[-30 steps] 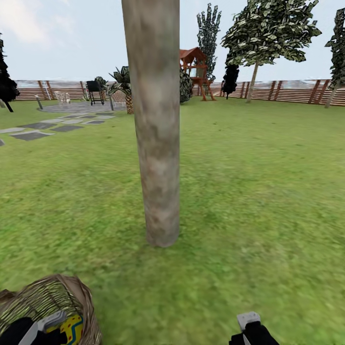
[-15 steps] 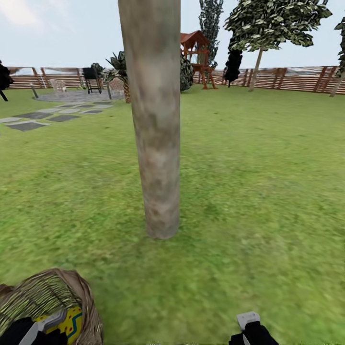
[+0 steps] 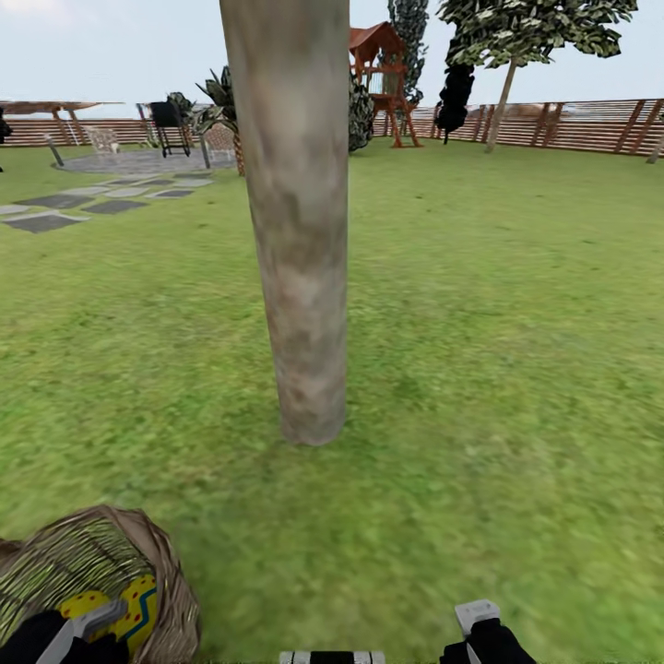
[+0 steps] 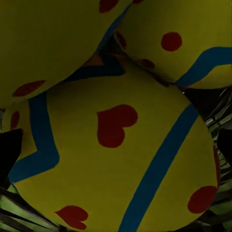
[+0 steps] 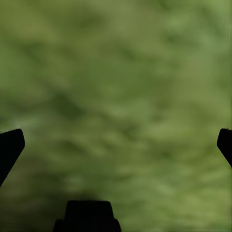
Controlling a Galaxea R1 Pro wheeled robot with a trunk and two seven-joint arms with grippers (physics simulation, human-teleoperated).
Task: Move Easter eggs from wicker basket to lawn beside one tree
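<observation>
The wicker basket [image 3: 152, 563] stands on the lawn [image 3: 480, 369] at the lower left, a short way in front of the tree [image 3: 300, 240] with its thick grey-brown trunk. My left gripper [image 3: 78, 632] is down inside the basket, over yellow Easter eggs [image 3: 138, 595]. Up close, three Easter eggs [image 4: 111, 164] with blue bands and red spots lie packed together. The left gripper [image 4: 116, 150] is open, its dark fingertips [image 4: 9, 154] on either side of the nearest egg. My right gripper [image 3: 480, 627] hangs open over bare grass [image 5: 116, 87].
Grey paving slabs [image 3: 55, 207] and a patio with chairs lie far left. A red play tower [image 3: 378, 74], another leafy tree [image 3: 516, 37] and a brown slat fence [image 3: 572, 124] stand at the back. A piece of my base [image 3: 332, 658] shows at the bottom edge.
The whole head view has shifted, so trunk, basket and fence sit higher in the picture and my base has come into sight. Both arms keep their places in it.
</observation>
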